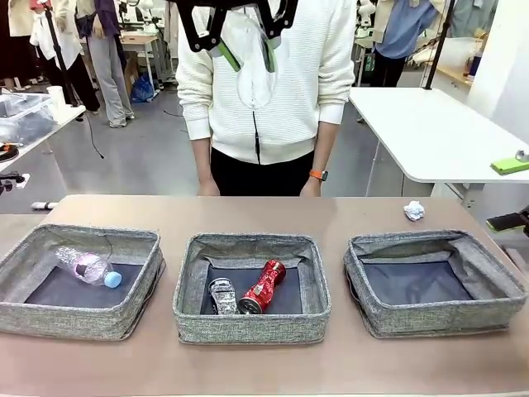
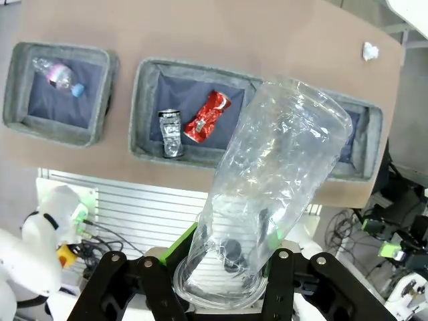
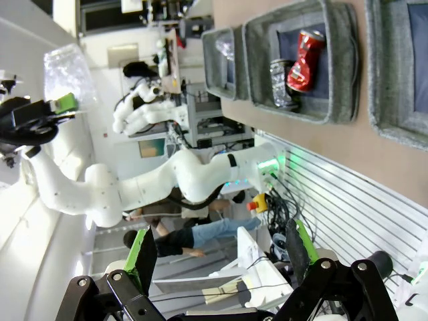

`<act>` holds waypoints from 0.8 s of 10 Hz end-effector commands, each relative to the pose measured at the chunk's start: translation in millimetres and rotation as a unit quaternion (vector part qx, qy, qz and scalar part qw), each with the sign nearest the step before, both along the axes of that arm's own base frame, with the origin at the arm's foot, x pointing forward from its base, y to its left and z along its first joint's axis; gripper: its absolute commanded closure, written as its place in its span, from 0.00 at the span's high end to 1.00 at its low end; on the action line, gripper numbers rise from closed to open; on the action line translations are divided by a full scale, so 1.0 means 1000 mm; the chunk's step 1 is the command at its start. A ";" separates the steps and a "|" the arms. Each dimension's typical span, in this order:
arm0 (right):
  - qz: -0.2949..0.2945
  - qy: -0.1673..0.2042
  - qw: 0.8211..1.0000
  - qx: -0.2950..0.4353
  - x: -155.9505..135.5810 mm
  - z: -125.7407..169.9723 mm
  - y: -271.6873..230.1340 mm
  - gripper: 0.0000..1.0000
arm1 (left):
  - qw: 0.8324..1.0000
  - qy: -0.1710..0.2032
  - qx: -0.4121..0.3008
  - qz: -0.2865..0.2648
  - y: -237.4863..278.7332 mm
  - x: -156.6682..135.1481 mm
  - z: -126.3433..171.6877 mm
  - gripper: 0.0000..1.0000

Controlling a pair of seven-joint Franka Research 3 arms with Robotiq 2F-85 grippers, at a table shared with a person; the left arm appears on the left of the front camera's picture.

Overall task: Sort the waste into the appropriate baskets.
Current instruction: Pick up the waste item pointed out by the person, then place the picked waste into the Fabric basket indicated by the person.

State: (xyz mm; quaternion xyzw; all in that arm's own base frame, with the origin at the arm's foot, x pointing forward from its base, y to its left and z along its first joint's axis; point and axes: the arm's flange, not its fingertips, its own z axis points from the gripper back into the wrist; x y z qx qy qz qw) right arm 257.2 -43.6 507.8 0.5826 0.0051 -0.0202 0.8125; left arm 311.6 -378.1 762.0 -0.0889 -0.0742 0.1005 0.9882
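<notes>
Three baskets [image 1: 248, 327], two cans [image 1: 266, 285] (container [image 2: 281, 180] gripped).

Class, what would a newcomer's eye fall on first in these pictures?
The clear crumpled plastic container, clamped in the left gripper high above the table. Below, the red soda can lies beside the crushed black-silver can in the middle basket; a white paper ball sits on the table's far right.

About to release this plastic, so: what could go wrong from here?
1. The left hand grips the crumpled container by one end, high above the table; dropped from there, the light plastic may bounce out of a basket.
2. The hand seems lined up with the middle basket, holding cans, not the left basket with the bottle, so it may land with the wrong waste.
</notes>
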 end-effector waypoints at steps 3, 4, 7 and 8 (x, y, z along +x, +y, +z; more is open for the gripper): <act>0.005 -0.010 1.000 0.007 0.001 0.001 -0.001 1.00 | 1.000 -0.012 0.004 0.004 0.003 -0.007 0.001 0.42; 0.005 -0.010 1.000 0.007 0.001 0.001 -0.001 1.00 | 1.000 -0.012 0.004 0.004 0.003 -0.007 0.001 0.42; 0.005 -0.010 1.000 0.007 0.001 0.001 -0.001 1.00 | 1.000 -0.012 0.004 0.004 0.003 -0.007 0.001 0.42; 0.005 -0.010 1.000 0.007 0.001 0.001 -0.001 1.00 | 1.000 -0.012 0.004 0.004 0.003 -0.007 0.001 0.42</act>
